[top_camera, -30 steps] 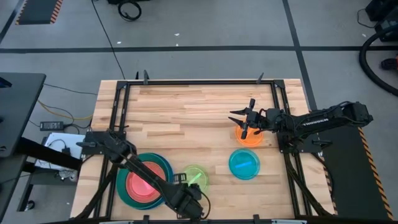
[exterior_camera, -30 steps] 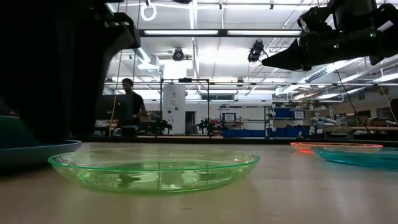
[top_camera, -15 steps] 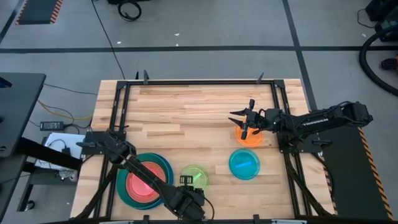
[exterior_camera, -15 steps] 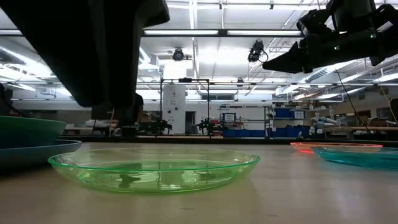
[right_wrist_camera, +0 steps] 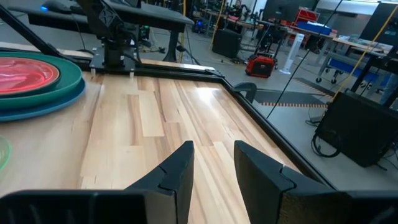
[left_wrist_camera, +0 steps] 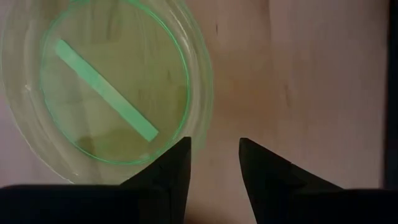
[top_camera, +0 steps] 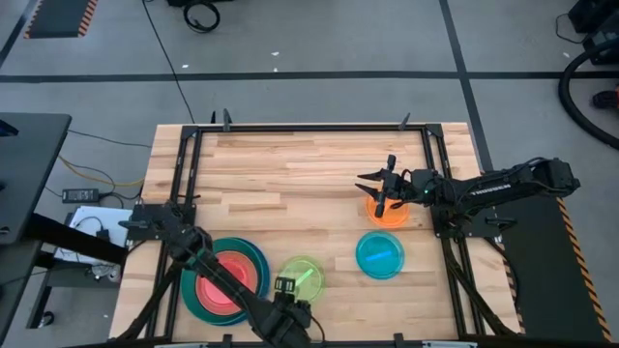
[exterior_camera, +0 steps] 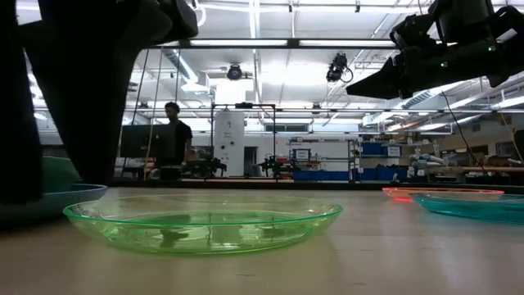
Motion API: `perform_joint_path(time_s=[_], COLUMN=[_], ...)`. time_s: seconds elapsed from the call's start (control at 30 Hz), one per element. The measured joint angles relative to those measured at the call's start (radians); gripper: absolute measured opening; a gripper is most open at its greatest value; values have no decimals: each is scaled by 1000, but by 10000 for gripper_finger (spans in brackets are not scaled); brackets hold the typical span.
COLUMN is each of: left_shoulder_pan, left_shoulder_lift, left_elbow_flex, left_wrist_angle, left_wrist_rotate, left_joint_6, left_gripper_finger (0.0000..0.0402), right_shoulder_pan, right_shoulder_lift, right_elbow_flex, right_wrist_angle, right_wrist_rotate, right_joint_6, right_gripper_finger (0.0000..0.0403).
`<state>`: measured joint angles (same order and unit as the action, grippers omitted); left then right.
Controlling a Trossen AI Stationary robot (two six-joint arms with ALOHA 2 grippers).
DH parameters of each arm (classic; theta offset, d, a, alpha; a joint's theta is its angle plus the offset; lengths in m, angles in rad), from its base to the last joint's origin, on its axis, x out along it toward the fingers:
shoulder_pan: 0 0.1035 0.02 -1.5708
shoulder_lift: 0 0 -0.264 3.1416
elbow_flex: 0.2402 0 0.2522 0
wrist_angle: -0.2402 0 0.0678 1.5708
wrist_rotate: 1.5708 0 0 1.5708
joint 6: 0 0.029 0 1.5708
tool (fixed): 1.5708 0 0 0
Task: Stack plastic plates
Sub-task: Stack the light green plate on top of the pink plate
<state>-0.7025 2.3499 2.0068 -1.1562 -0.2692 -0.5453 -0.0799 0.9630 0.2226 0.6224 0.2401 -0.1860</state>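
A small green plate (top_camera: 303,275) lies flat on the table near its near edge, and it also shows in the low view (exterior_camera: 201,221) and the left wrist view (left_wrist_camera: 106,87). My left gripper (left_wrist_camera: 214,152) is open above the table beside that plate's rim, on its near side (top_camera: 285,307). A stack (top_camera: 224,280) of large blue and teal plates with a salmon one on top sits to the left. My right gripper (top_camera: 382,188) is open above the orange plate (top_camera: 389,213). The cyan plate (top_camera: 379,254) lies nearer.
A black frame (top_camera: 309,127) runs along the table's far and side edges. Bare wood spreads across the far half and centre of the table (top_camera: 290,184). A person (exterior_camera: 172,135) stands in the room far behind the table.
My left arm has swung by the green plate, and its gripper has shifted slightly toward the near edge. The plates and my right arm have kept still.
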Motion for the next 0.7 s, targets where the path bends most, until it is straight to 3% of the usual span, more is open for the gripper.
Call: perform_joint_path(time_s=[0.43,0.7], left_shoulder_pan=[-4,-8], left_shoulder_lift=[49,57], left_elbow_flex=[-2,-2], left_wrist_angle=[-83,-74], left_wrist_rotate=[-91,-97], left_joint_6=[44,68], left_gripper_finger=[141,141], right_shoulder_pan=[0,0], right_shoulder_lift=[0,0], right_elbow_flex=[0,0], right_wrist_angle=[4,4], right_wrist_rotate=[0,0], right_joint_6=[0,0], right_gripper_finger=[125,125])
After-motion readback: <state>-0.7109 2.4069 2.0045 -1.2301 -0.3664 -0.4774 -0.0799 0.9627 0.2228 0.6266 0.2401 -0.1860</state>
